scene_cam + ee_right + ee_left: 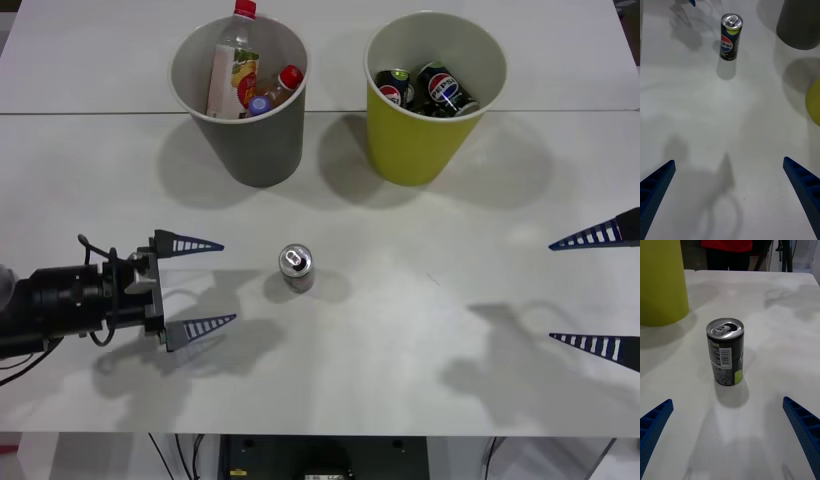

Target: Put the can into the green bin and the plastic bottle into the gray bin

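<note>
A small dark can point(296, 268) with a silver top stands upright mid-table; it also shows up close as the can point(725, 352) and farther off as the can point(730, 37). My left gripper point(228, 282) is open just left of it, fingers pointing at it, nothing between them point(727, 400). Far to the can's right, my right gripper point(550, 292) is open and empty point(728, 160). Behind stand the gray bin point(258, 150) with a plastic bottle point(232, 70) and a smaller one inside, and the green bin point(415, 150) holding several cans point(430, 90).
The two bins stand side by side at the back, the gray bin point(799, 26) left of the green bin point(660, 281). A seam between two table tops point(100, 112) runs behind them. Bare white table surrounds the can.
</note>
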{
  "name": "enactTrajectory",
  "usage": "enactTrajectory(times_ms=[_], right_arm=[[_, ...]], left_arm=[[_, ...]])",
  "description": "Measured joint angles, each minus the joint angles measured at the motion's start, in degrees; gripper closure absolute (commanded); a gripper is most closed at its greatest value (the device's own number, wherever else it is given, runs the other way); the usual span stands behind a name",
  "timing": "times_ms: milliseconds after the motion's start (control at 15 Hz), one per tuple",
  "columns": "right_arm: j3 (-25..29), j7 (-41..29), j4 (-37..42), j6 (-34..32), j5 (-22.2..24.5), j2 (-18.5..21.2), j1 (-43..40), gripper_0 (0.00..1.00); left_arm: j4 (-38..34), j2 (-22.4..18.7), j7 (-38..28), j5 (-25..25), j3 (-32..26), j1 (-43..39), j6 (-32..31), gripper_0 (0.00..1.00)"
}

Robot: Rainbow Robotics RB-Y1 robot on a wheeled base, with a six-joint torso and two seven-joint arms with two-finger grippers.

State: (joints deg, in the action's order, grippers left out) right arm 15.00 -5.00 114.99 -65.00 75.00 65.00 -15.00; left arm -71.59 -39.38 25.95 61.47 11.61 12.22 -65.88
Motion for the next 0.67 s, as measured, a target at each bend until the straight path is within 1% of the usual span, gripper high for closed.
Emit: enactTrajectory(times_ms=[267, 467, 667], right_arm=[[0.0, 0.0, 0.0, 0.0, 0.0, 0.0, 0.0, 0.0], [0.0, 0.0, 0.0, 0.0, 0.0, 0.0, 0.0, 0.0], [0.0, 0.0, 0.0, 0.0, 0.0, 0.0, 0.0, 0.0]], left_arm=[[0.9, 4.3, -0.7, 1.8, -0.1, 0.6, 0.9, 0.0], [4.4, 6.9, -0.6, 2.5, 0.0, 2.8, 1.0, 0.0], [6.2, 9.3, -0.7, 3.1, 0.3, 4.6, 1.3, 0.0]])
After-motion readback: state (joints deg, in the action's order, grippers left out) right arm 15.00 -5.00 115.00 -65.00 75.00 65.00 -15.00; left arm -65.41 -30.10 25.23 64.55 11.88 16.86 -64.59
